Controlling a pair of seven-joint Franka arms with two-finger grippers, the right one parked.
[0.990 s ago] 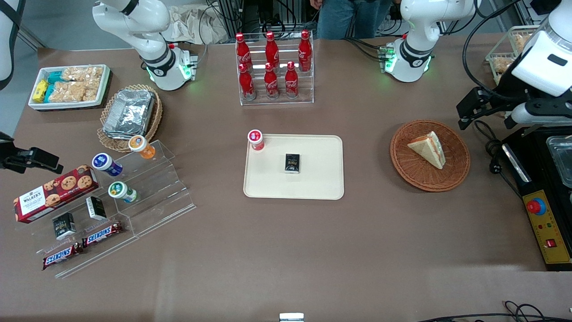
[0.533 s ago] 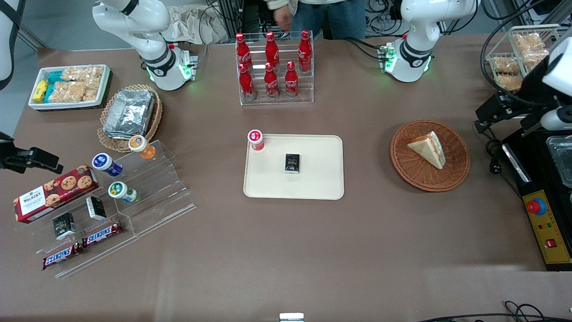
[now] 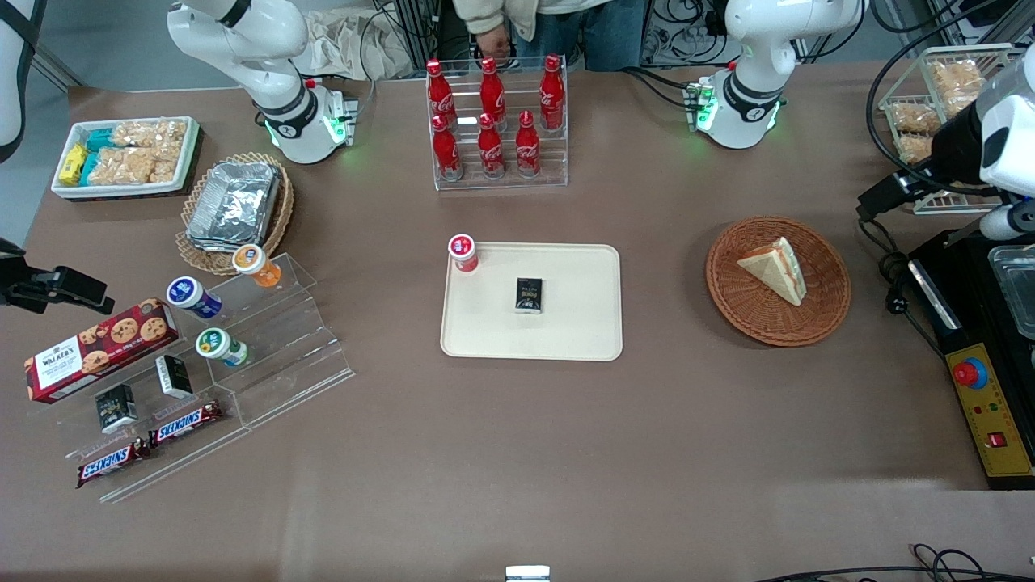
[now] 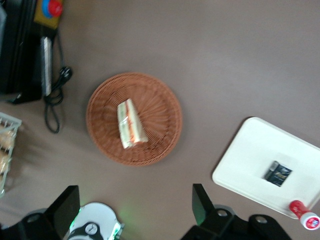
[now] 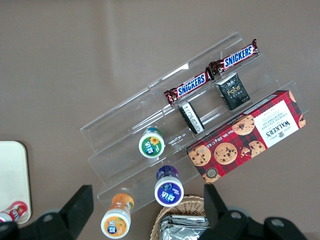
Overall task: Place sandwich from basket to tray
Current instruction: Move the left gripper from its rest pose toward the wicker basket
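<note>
The sandwich point(image 3: 775, 268) point(image 4: 130, 123), a white triangular wedge with pink filling, lies in the round reddish-brown basket point(image 3: 778, 323) point(image 4: 160, 107). The cream tray point(image 3: 582, 323) point(image 4: 250, 155) lies mid-table, toward the parked arm from the basket. My gripper point(image 3: 880, 198) point(image 4: 134, 205) hangs high over the table at the working arm's end, beside the basket and well apart from it. Its fingers point(image 4: 200, 202) stand wide open with nothing between them.
A small black box point(image 3: 529, 294) and a red-capped bottle point(image 3: 463, 252) sit on the tray. A cola bottle rack point(image 3: 495, 121) stands farther from the camera. A black control box with a red button point(image 3: 970, 373), a cable point(image 3: 889, 275) and a wire snack basket point(image 3: 930, 113) flank the basket.
My arm has drawn back toward the working arm's end and risen, uncovering the wire snack basket. A person's hand has appeared at the bottle rack. The sandwich has not moved.
</note>
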